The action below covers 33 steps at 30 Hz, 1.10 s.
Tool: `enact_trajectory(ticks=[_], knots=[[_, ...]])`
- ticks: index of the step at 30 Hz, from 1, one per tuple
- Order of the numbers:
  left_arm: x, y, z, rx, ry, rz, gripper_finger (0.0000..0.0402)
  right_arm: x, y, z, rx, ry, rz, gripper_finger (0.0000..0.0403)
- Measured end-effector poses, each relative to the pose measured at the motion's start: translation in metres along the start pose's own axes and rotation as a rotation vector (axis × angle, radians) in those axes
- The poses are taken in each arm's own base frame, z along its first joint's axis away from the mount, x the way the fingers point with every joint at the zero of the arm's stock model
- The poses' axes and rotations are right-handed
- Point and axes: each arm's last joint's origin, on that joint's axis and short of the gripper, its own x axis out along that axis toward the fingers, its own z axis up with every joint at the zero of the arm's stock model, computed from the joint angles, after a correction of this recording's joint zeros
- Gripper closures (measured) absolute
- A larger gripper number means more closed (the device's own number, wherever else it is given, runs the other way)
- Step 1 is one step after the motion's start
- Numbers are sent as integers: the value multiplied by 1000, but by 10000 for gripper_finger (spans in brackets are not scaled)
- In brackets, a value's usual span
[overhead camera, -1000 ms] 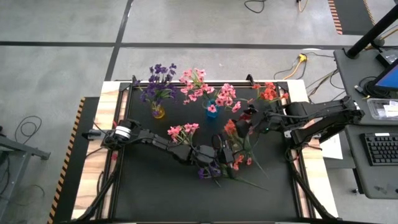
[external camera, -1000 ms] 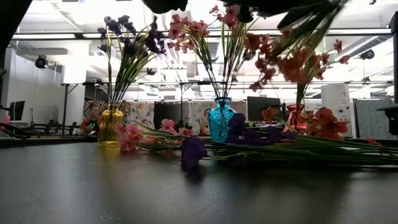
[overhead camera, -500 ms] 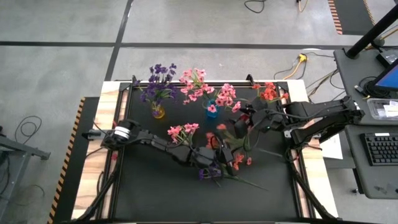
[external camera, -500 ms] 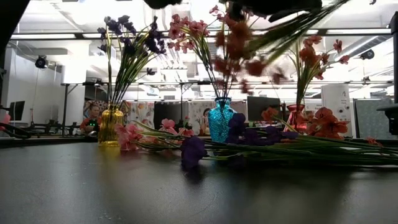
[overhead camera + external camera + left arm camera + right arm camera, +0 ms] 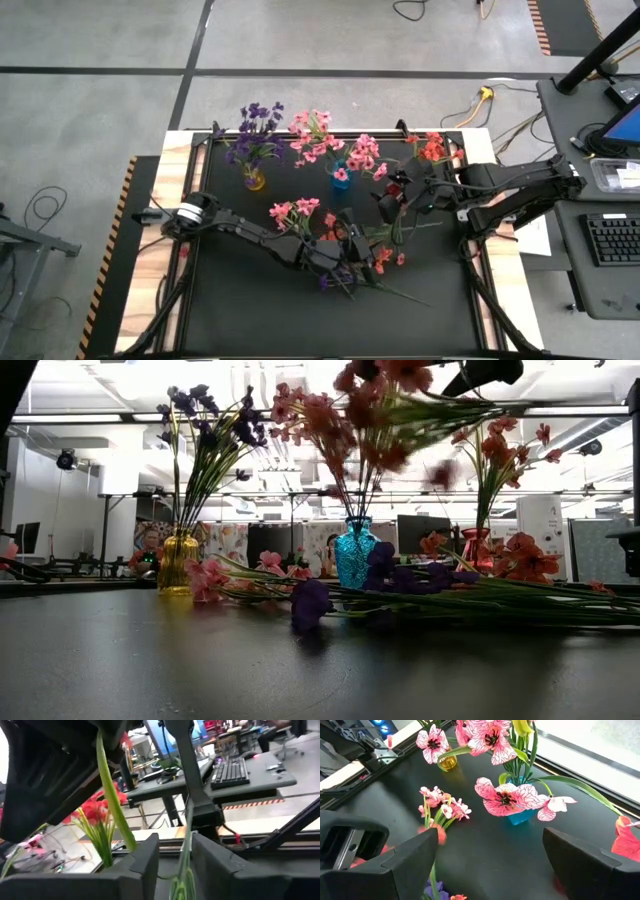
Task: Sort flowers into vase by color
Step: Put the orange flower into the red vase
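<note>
Standing upright in three small vases along the far edge of the table: purple flowers (image 5: 256,124) in a yellow vase (image 5: 255,180) at about eleven o'clock, pink flowers (image 5: 318,135) in a blue vase (image 5: 341,178) at twelve, coral-red flowers (image 5: 432,148) in a red vase (image 5: 475,547) at about one. Lying flat near the middle: a loose pink sprig (image 5: 293,211), blossoms pointing toward ten o'clock. Lying tangled toward five o'clock: purple blossoms (image 5: 333,279) and coral-red sprigs (image 5: 382,257), long green stems trailing toward four o'clock. Hanging above the table, blurred in the low view: a lifted coral-red sprig (image 5: 385,405), stem slanting.
</note>
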Motion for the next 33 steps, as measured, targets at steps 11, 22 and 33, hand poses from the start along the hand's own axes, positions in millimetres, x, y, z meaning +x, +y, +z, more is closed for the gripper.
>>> enact_trajectory(ticks=[11, 22, 33], knots=[[-18, -12, 9, 81, 23, 75, 222, 0, 0, 0, -35, -1, 0, 51], [-10, -1, 17, 34, -5, 144, 228, 0, 0, 1, -47, -6, 4, 51], [-2, 8, 22, 36, -30, 136, 372, 0, 1, 1, -48, -6, 4, 51]])
